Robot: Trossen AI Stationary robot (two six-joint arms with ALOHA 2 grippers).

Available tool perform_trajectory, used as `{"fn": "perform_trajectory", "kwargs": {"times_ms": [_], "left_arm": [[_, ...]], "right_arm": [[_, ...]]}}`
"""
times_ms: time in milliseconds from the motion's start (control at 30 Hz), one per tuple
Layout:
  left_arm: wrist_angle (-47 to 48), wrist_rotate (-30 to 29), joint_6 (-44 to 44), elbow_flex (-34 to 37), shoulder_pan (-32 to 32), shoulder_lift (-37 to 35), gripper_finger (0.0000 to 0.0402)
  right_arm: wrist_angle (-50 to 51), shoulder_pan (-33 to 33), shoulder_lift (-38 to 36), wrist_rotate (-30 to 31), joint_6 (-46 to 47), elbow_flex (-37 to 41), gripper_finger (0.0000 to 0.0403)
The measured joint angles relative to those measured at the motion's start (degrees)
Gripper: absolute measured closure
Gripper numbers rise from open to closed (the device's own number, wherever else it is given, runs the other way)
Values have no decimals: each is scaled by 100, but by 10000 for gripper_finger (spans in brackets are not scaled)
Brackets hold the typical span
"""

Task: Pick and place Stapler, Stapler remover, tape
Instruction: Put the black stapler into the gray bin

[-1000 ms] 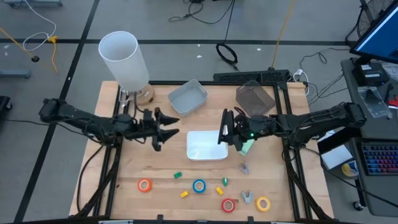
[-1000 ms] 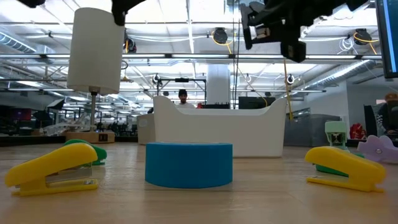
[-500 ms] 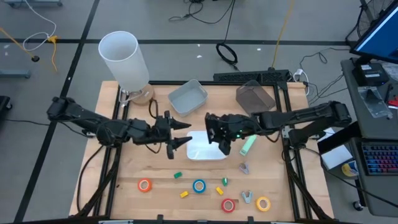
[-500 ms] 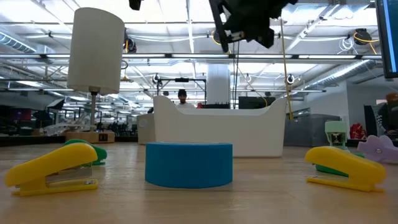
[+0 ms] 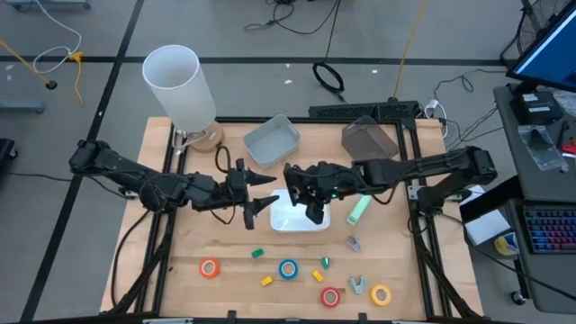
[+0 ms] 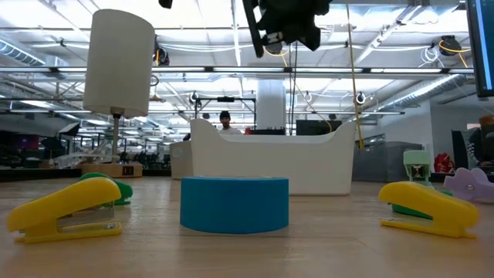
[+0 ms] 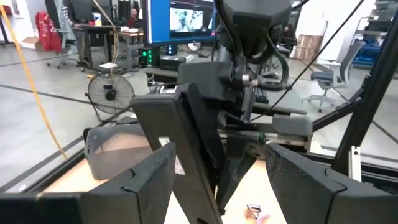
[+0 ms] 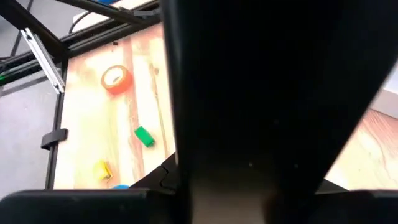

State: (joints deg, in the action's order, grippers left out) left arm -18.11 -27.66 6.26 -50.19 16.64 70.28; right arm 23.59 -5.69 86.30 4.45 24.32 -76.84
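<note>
Both grippers: meeting over the white tray (image 5: pixel 292 222) at table centre.
Left gripper (image 5: pixel 263 192): fingers spread wide, empty, reaching in from nine o'clock.
Right gripper (image 5: pixel 307 191): over the tray's twelve o'clock edge; grip can't be told, its wrist camera is blocked by black.
Right arm: stretched in from three o'clock.
Change: right gripper has swung further toward nine o'clock; left barely moved.
Tape: orange roll (image 5: pixel 210 267), blue roll (image 5: pixel 288 268), red roll (image 5: pixel 330 296), yellow roll (image 5: pixel 381 294) along the six o'clock edge.
Stapler (image 5: pixel 359 209): green, at the tray's three o'clock.
</note>
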Motion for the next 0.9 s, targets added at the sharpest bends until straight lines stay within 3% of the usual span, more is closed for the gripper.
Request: {"fn": "perform_trajectory", "kwargs": {"times_ms": [233,733,900], "left_arm": [[-15,-407,-280,0,-2,0,153],[-203,-461,-645,2,-2,-2,153],[19,-767,-867,-114,78,0,153]], "right_arm": [[-11,-2,0,0,26,-13,288],[47,-2,81,33,-57,-4,288],[115,-2,76,173,-81,-4,288]]}}
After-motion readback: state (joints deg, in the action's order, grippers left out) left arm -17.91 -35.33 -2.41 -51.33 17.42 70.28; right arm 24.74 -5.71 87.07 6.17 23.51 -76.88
